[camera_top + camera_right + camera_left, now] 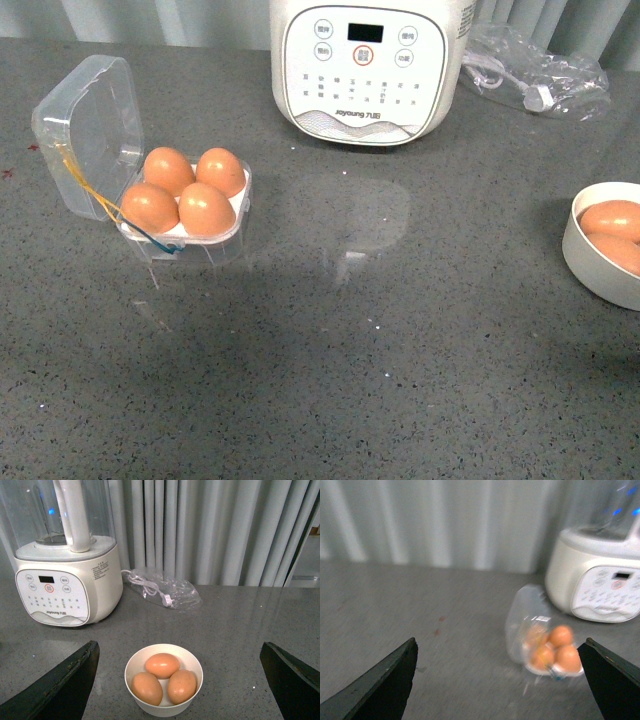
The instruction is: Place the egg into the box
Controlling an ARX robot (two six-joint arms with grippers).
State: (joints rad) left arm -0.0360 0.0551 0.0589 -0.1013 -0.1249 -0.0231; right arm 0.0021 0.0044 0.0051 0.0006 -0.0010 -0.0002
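The clear plastic box [95, 130] stands open at the left of the grey counter, lid tipped back, with yellow and blue rubber bands. Its white tray holds several brown eggs [207, 208]. The box also shows, blurred, in the left wrist view [520, 625], ahead of my open, empty left gripper [500, 680]. Three more brown eggs [162, 665] lie in a round white bowl [192, 662], ahead of my open, empty right gripper [180, 680]. Neither gripper shows in the front view.
A white Joyoung blender [365, 70] stands at the back centre. A clear bag with a white cable [535, 70] lies at the back right. The white bowl [580, 250] sits at the right edge. Grey curtains hang behind the counter.
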